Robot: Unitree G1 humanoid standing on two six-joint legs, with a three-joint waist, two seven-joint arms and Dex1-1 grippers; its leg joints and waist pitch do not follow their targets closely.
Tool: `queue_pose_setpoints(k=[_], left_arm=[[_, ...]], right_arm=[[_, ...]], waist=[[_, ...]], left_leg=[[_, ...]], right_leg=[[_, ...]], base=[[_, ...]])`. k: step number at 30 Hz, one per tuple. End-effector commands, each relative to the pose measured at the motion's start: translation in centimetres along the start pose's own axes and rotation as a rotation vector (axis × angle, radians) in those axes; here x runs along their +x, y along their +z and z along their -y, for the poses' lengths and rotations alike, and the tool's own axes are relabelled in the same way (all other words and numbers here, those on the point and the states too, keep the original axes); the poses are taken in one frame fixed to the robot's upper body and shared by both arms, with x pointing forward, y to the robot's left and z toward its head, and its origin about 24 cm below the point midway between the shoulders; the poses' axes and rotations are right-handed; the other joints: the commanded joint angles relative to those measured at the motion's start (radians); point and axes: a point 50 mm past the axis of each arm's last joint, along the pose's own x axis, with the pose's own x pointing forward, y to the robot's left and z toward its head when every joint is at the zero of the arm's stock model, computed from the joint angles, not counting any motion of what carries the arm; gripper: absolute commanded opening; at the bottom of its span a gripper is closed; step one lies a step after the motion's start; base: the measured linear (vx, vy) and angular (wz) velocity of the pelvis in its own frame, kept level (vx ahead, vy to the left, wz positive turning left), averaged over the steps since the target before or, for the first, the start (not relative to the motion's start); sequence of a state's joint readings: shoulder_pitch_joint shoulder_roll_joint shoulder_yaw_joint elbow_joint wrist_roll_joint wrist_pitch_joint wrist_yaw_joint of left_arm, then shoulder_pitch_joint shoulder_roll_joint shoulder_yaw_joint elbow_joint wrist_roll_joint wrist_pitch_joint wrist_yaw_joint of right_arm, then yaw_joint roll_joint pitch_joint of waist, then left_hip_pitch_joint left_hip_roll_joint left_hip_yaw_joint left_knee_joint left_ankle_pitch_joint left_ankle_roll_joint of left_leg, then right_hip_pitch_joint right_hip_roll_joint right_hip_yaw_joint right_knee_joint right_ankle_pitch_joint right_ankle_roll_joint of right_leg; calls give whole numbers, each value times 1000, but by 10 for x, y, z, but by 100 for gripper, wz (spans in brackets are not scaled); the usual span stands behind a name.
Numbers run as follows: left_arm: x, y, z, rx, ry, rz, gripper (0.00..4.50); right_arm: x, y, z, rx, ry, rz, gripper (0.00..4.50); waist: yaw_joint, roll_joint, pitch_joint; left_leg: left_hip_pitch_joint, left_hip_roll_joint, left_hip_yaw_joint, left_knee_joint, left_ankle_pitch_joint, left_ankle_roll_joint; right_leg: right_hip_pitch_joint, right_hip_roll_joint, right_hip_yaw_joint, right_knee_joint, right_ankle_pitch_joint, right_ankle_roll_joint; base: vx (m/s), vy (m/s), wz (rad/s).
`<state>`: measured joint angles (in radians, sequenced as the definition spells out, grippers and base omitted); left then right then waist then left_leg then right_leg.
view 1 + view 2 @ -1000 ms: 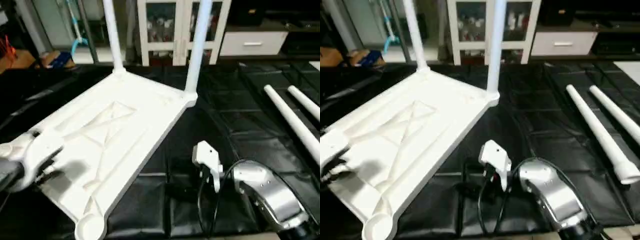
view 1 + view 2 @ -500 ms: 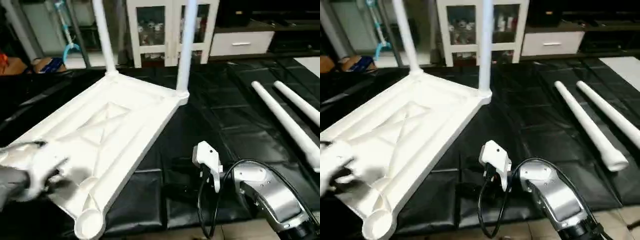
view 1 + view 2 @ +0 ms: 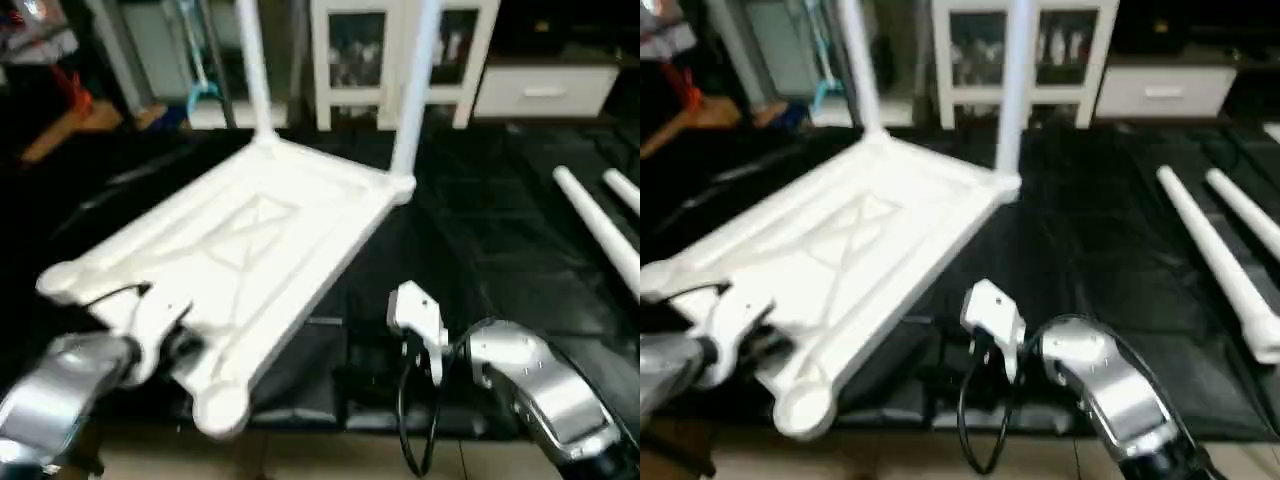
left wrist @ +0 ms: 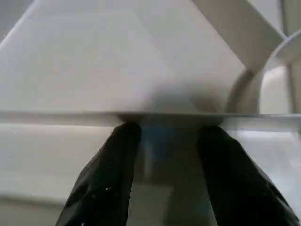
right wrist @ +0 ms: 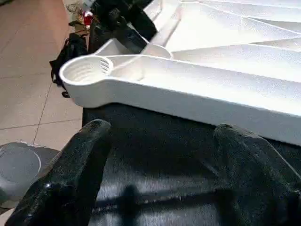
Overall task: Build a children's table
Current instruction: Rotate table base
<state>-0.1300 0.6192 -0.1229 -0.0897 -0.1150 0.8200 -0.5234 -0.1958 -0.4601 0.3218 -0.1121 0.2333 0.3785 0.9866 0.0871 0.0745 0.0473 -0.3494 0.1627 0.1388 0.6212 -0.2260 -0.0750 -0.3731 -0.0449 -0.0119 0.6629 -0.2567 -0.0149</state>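
The children's table top (image 3: 260,230) lies upside down on the black mat, ribs facing up. Two white legs (image 3: 252,70) (image 3: 415,90) stand upright in its far corners. Its near corner socket (image 3: 220,410) is empty and juts past the mat's front edge. Two loose legs (image 3: 1215,255) (image 3: 1245,215) lie on the mat at the right. My left gripper (image 4: 168,133) is at the near-left rim, its fingers apart with their tips against the rim's outer wall. My right gripper (image 5: 160,132) hangs open above the mat, close to the table top's near edge, with nothing between its fingers.
A white glass-door cabinet (image 3: 400,50) and a white drawer unit (image 3: 545,90) stand behind the black mat (image 3: 480,230). Tiled floor (image 3: 300,460) begins just past the mat's front edge. A dark bag (image 5: 70,52) lies on the floor near the socket.
The whole picture has shifted, so the camera has moved. My left gripper, blurred in motion before, is still moving, now at the table top's near rim. The right arm has moved a little.
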Motion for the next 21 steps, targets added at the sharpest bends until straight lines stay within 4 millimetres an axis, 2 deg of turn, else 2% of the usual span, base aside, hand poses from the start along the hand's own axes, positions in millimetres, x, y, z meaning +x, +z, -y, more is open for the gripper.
queue_pose_setpoints(k=[1,2,3,4,5,6,8,9,10,13,14,16,17,18,21], left_arm=[[4,10,0,-7,21,62,230],[7,13,2,-26,20,82,230],[9,15,3,-29,19,91,230],[14,19,5,-19,11,111,230],[14,19,6,-20,11,113,230],[23,30,10,-30,-7,155,230],[26,34,13,-35,-15,169,230],[31,40,16,-48,-27,185,230],[37,47,20,-69,-44,203,230],[45,55,30,-64,-75,211,230],[50,60,36,-60,-88,222,230],[55,69,50,-88,-132,247,230],[55,69,50,-88,-132,247,230],[56,74,58,-78,-162,262,230],[55,80,68,-88,-205,284,230]], right_arm=[[0,5,2,-24,-13,17,377],[0,6,3,-23,-17,19,377],[0,6,4,-24,-19,19,377],[0,6,5,-29,-24,18,377],[0,6,5,-29,-24,18,377],[1,7,5,-32,-29,21,377],[1,7,6,-33,-32,22,377],[1,7,7,-34,-34,22,377],[1,7,7,-36,-38,20,377],[1,7,8,-39,-43,19,377],[1,8,9,-41,-52,21,377],[1,8,12,-44,-78,23,377],[1,8,12,-44,-78,23,377],[1,9,14,-47,-98,26,377],[1,10,19,-52,-134,30,377]], waist=[[-15,-7,-30],[-16,-14,-34],[-16,-12,-38],[-15,-15,-40],[-15,-13,-41],[-18,-17,-36],[-13,-18,-36],[-12,-19,-38],[-11,-20,-41],[-7,-17,-56],[-9,-18,-56],[-9,-20,-59],[-9,-20,-60],[-9,-22,-63],[-6,-26,-67]], left_leg=[[27,47,-17,-91,-389,-5],[15,49,-17,-96,-344,2],[5,51,-17,-102,-290,12],[7,52,-13,-102,-272,21],[8,52,-11,-102,-275,21],[8,51,-7,-104,-303,19],[25,52,-2,-99,-353,9],[20,52,-1,-102,-336,10],[17,55,2,-104,-307,15],[5,60,3,-103,-197,29],[-5,57,6,-101,-191,45],[-5,57,9,-98,-183,53],[-7,57,9,-96,-172,58],[-13,58,8,-95,-138,70],[-21,58,10,-86,-67,106]], right_leg=[[-7,-74,48,-135,-419,-136],[3,-78,49,-134,-404,-125],[11,-77,44,-128,-358,-121],[9,-77,42,-132,-332,-125],[7,-78,42,-132,-328,-129],[3,-77,41,-136,-352,-129],[-11,-83,47,-147,-414,-117],[-6,-83,47,-147,-405,-111],[-4,-82,46,-145,-361,-109],[8,-81,42,-127,-173,-134],[11,-79,37,-123,-99,-155],[13,-83,37,-121,-74,-166],[15,-85,37,-121,-60,-171],[20,-87,34,-117,-23,-177],[23,-88,29,-107,77,-189]], base=[[0,0,0],[0,0,0],[0,0,0],[0,0,0],[0,0,0],[0,0,0],[0,0,0],[0,0,0],[0,0,0],[0,0,0],[0,0,0],[0,0,0],[0,0,0],[0,0,0],[0,0,0]])
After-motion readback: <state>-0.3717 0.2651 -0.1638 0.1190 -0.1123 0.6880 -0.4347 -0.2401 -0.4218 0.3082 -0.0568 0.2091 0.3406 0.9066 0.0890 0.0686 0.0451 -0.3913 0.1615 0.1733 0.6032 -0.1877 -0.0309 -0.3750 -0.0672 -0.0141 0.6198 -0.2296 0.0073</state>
